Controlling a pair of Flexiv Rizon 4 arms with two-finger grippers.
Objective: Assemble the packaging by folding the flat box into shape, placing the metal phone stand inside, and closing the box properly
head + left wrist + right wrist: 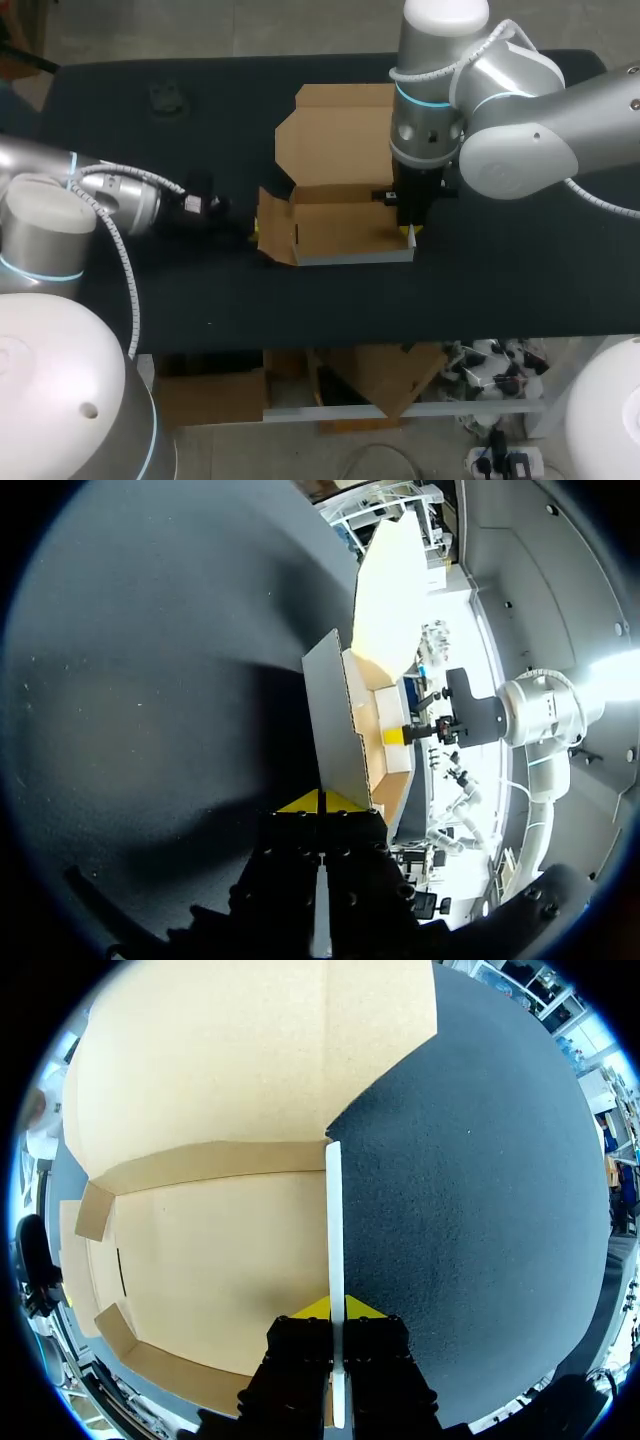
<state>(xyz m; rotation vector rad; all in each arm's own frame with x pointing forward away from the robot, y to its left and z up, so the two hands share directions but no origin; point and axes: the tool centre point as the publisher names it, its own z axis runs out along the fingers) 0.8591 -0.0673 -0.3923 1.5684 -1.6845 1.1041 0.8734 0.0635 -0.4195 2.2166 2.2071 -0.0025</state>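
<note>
The brown cardboard box (pixel 340 228) lies half folded in the middle of the table, its lid (pixel 340 135) laid open toward the back. My right gripper (pixel 410 232) comes down from above and is shut on the box's right side wall (pixel 334 1210), the thin edge running between its yellow tips (pixel 335 1308). My left gripper (pixel 250 231) reaches in low from the left. It is shut on nothing, its tips right by the upright left side flap (pixel 338 720). The box floor (pixel 220 1250) is bare. My right gripper (pixel 415 732) shows across the box.
A small dark object (pixel 165 96) rests on the black table (pixel 500 280) at the back left; I cannot tell what it is. Open tabletop lies in front of the box and to its right.
</note>
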